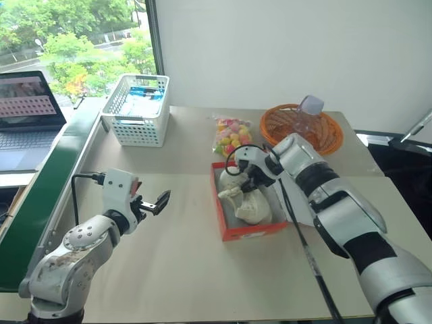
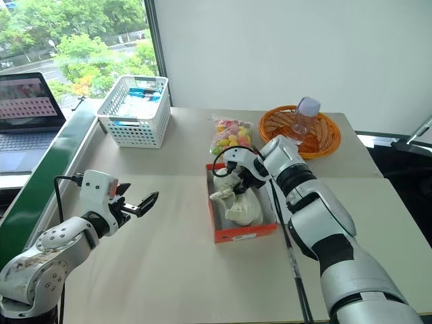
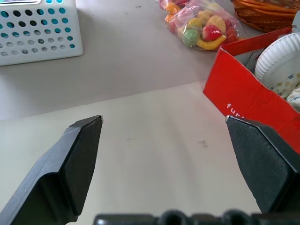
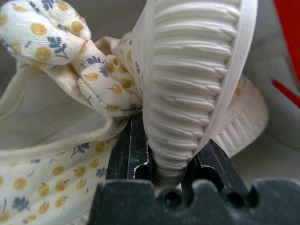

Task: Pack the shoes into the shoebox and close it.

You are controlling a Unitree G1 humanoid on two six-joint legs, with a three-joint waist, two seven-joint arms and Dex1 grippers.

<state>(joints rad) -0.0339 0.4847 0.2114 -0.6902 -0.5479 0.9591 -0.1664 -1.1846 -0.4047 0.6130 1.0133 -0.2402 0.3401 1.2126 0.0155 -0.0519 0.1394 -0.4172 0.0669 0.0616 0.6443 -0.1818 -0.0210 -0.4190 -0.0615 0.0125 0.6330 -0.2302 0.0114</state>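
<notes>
Right now my right claw (image 4: 161, 154) is clamped on one of the shoes (image 4: 197, 84), its fingers (image 4: 129, 150) pinching the ribbed pale sole edge between them. Close up, that shoe is cream fabric printed with small yellow fruits and blue leaves, tied in a fabric bow. I hold it tipped down inside the shoebox (image 1: 251, 231), the red-orange box standing open on the table (image 1: 175, 270), toward the middle of it and a little nearer the far edge. A second cream shoe (image 1: 254, 209) already lies in the box, toward its near end.

My left claw (image 1: 156, 201) hangs over the table's left part, well apart from the box, jaws spread wide and holding nothing; its fingertips (image 3: 84, 140) frame bare tabletop with the box's red wall beyond.

Near the far-left corner stands a white lattice basket (image 1: 138, 111). Just behind the box, toward the far edge, lies a clear bag of coloured sweets (image 1: 231, 133). Near the far-right corner sits a round orange wicker tray (image 1: 302, 126) with a clear plastic bottle (image 1: 307, 115) lying in it.
</notes>
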